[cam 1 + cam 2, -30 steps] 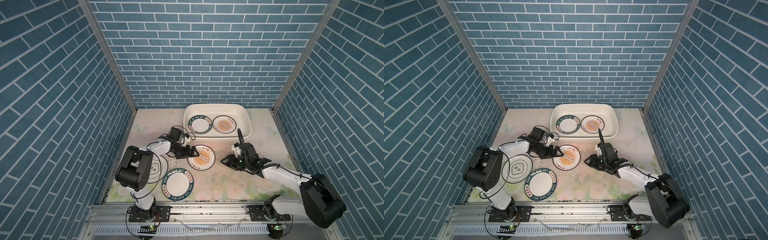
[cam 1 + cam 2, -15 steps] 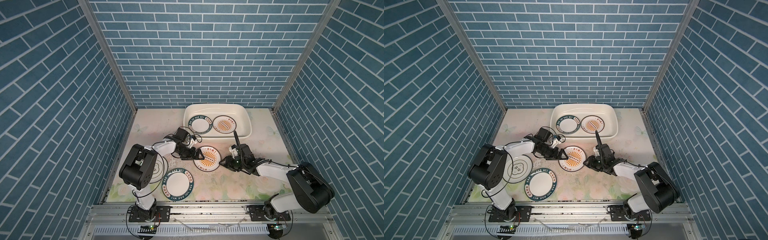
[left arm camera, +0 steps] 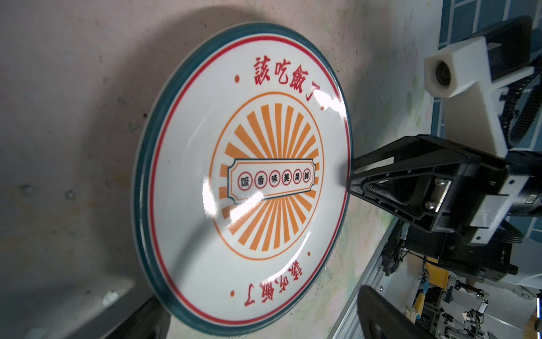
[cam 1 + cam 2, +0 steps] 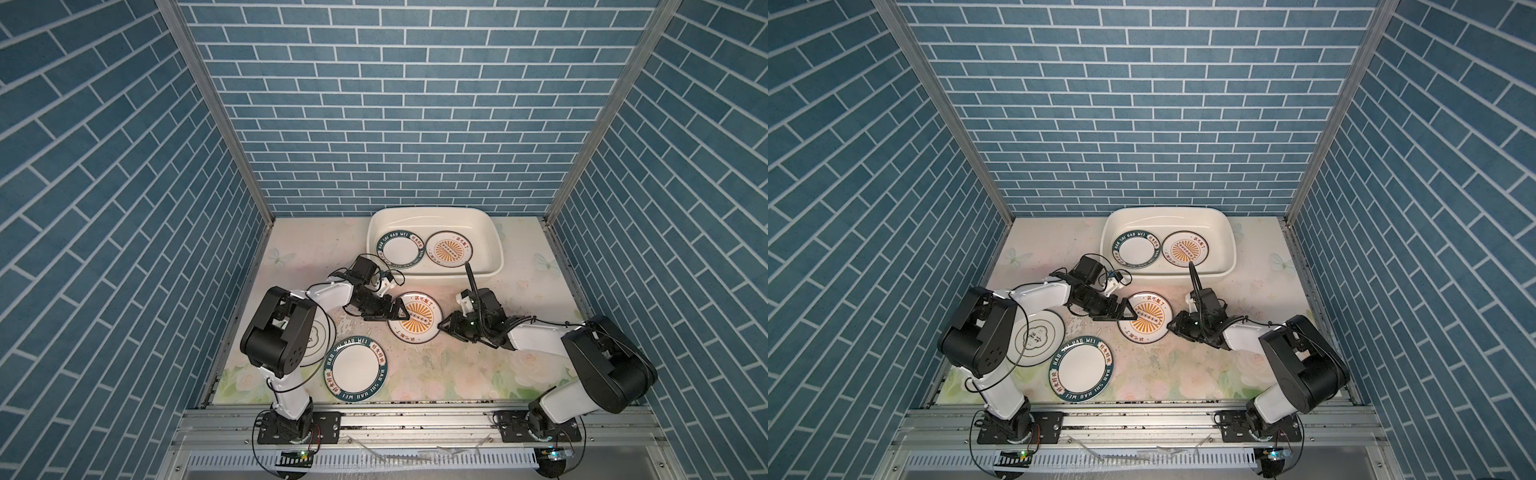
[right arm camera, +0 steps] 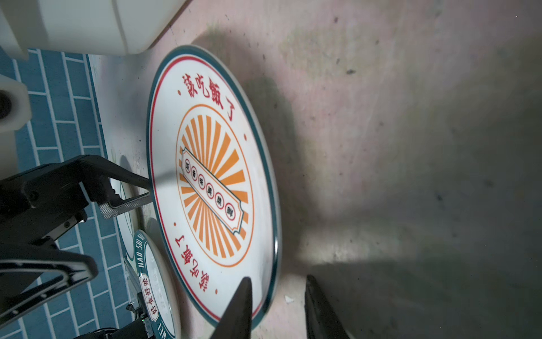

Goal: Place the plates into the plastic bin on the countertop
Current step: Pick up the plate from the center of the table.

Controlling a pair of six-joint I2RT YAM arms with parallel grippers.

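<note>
On the flowered countertop (image 4: 465, 374), at the far left, a cloud plate (image 4: 1040, 338) lies flat, partly hidden beneath the elbow of the left arm (image 4: 282, 332). Just to its right, nearer the front edge, lies a lettered plate (image 4: 356, 370). The two rims meet or overlap, and I cannot tell which. Farther right, the left gripper (image 4: 395, 316) is at the left edge of the sunburst plate (image 4: 417, 328). This plate sits on the countertop in front of the bin (image 4: 496, 253), not inside it. The left gripper's jaws stand wide open. The right wrist view shows one finger (image 5: 126, 204) touching the plate's rim while the other stands away from it. At the plate's right edge, the right gripper (image 4: 444, 327) holds its jaws parted with the rim between them. In its own wrist view, one finger (image 5: 237, 311) is over the plate's face and the other is over the countertop. A gap shows on each side of the rim, so nothing is clamped. At the back, close to the tiled wall, the cream bin holds two plates just beside each other on its floor. A second lettered plate (image 4: 401, 249) is on the left and a second sunburst plate (image 4: 449, 249) on the right.
</note>
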